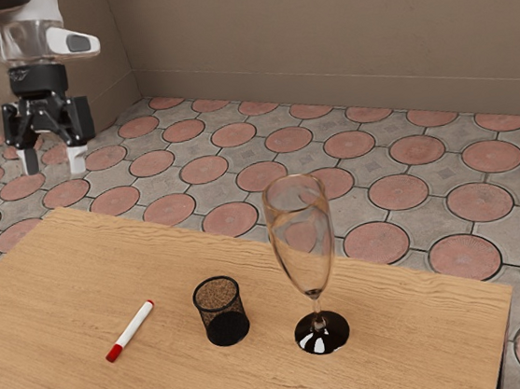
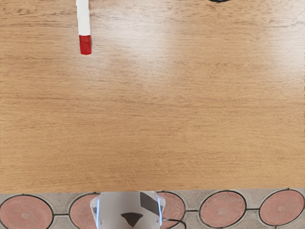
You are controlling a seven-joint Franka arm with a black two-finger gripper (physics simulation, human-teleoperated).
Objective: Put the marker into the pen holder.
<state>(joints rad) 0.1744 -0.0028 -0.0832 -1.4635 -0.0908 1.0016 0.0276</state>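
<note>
High at the exterior view's upper left, my gripper (image 1: pixel 54 163) hangs open with its two fingers apart and nothing between them. Well below it, the white marker (image 1: pixel 131 331) with red ends lies flat on the wooden table. The pen holder (image 1: pixel 221 312), a black mesh cup, stands upright beside the marker, toward the exterior view's right, with no marker in it. In the wrist view the marker (image 2: pixel 83 20) is partly cut off by the picture's edge, its red end in sight.
A tall clear glass (image 1: pixel 303 246) with a dark, shiny foot stands close to the pen holder, on the side away from the marker. The table (image 1: pixel 402 366) ends at a tiled floor. In the wrist view the robot's pale base (image 2: pixel 128 207) sits past the table's edge.
</note>
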